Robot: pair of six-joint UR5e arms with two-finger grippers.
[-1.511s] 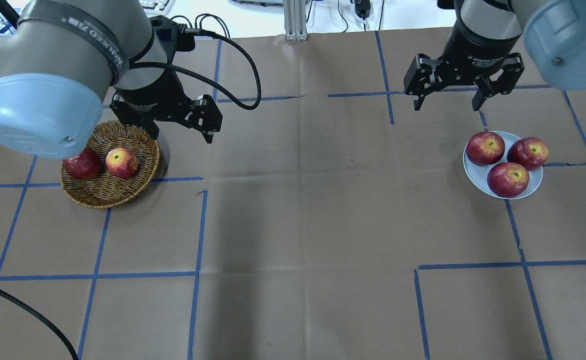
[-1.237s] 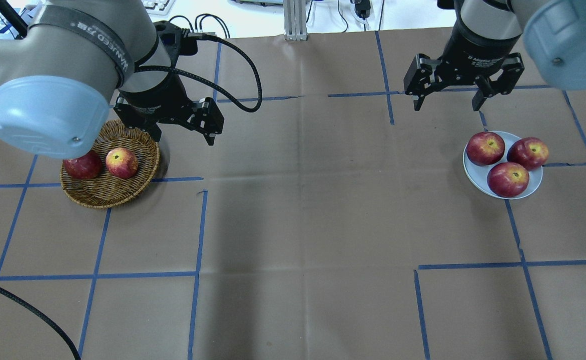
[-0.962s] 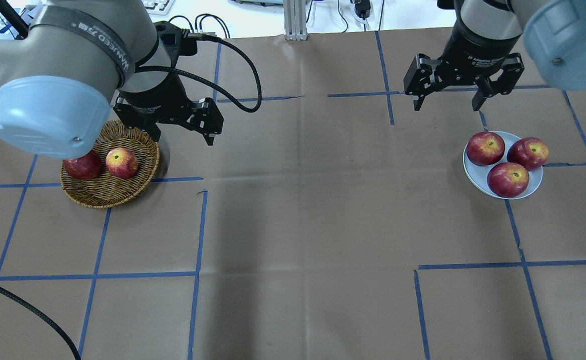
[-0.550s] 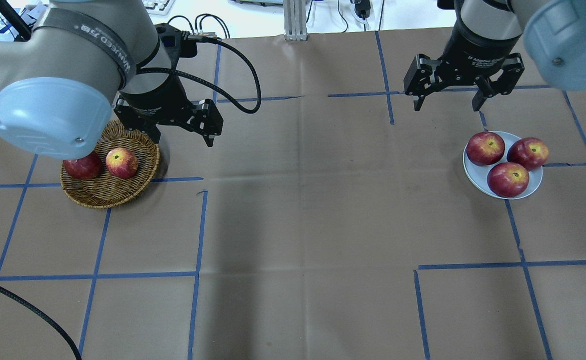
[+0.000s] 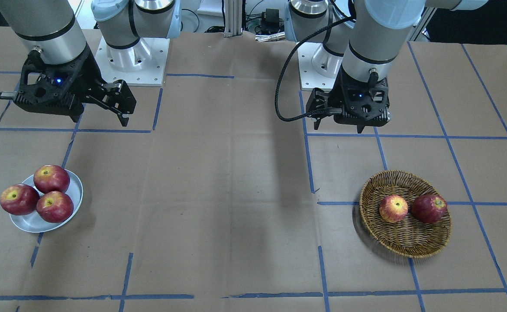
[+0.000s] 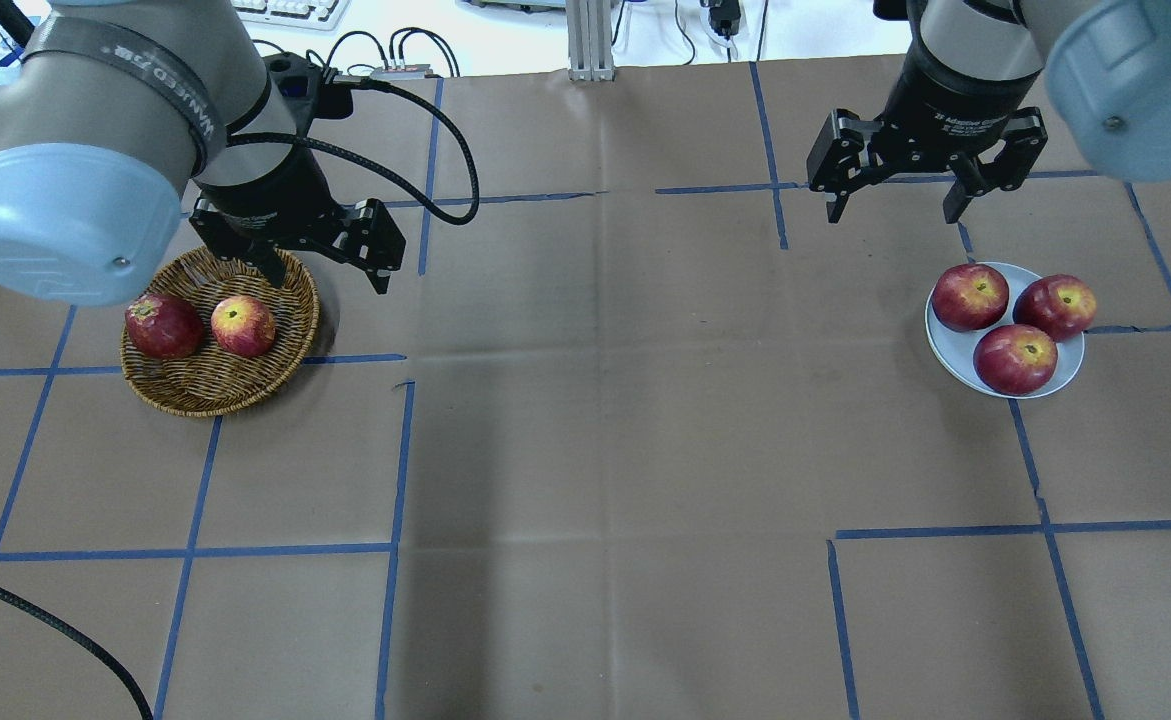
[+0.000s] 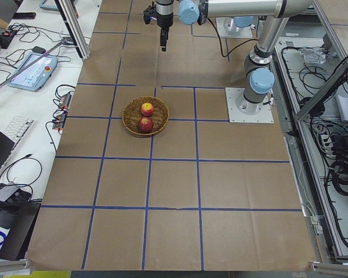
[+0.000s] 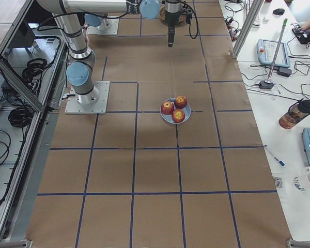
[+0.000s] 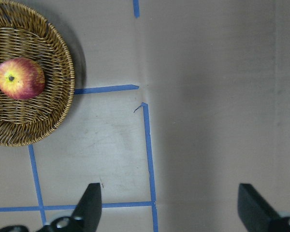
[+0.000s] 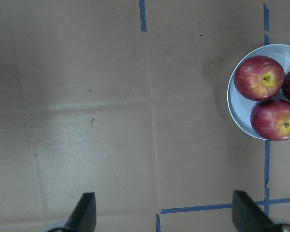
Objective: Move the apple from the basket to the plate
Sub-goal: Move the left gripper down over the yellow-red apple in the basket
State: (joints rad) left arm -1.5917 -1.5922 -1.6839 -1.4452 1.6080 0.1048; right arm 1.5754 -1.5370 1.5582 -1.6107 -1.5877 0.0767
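The paler apple (image 6: 243,326), yellow-orange with red streaks, lies in the wicker basket (image 6: 215,400) at the table's left. It also shows in the front view (image 5: 393,208) and the left wrist view (image 9: 19,78). My left gripper (image 6: 325,275) is open and empty. It hovers high above the table to the right of the basket, up and to the right of the apple. The pale plate (image 6: 948,352) sits at the right. My right gripper (image 6: 892,212) is open and empty, above the table behind and to the left of the plate.
A dark red apple (image 6: 163,325) lies beside the paler one in the basket. Three dark red apples (image 6: 1015,358) fill most of the plate. Blue tape lines cross the brown table cover. The left arm's black cable (image 6: 445,130) loops above the table.
My left arm and its open gripper have shifted left, uncovering the dark red apple. The right arm and all the apples have not moved.
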